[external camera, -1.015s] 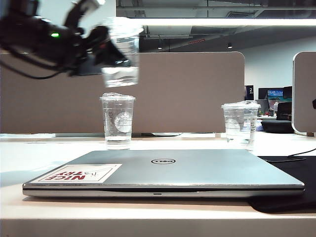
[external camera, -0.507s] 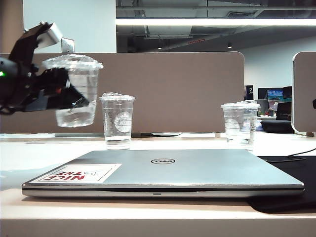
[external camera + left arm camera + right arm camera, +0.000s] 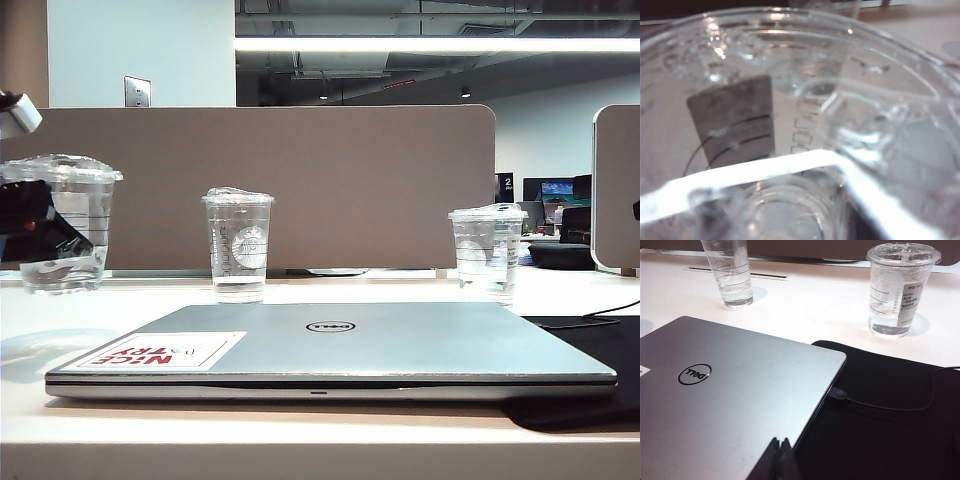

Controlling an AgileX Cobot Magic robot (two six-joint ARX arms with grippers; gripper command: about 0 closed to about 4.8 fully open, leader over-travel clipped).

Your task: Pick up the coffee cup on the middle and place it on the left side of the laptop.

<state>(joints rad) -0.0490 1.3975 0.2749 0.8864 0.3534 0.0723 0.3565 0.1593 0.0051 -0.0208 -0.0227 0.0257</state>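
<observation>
Gripping coffee cup [image 3: 62, 235], left gripper [image 3: 40, 240]; right gripper [image 3: 779, 452] fingers closed beside Dell laptop [image 3: 330, 350] with "NICE TRY" sticker [image 3: 160, 351].

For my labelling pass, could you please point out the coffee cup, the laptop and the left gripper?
coffee cup [image 3: 70, 225]: exterior view, its clear side wall.
laptop [image 3: 400, 345]: exterior view, bare silver lid.
left gripper [image 3: 55, 245]: exterior view, dark finger against the cup.

The coffee cup [image 3: 62, 225] has been carried down and over to the left by the left gripper [image 3: 40, 235]. It was high above the laptop [image 3: 330, 350] before; now it is held low beside it.
</observation>
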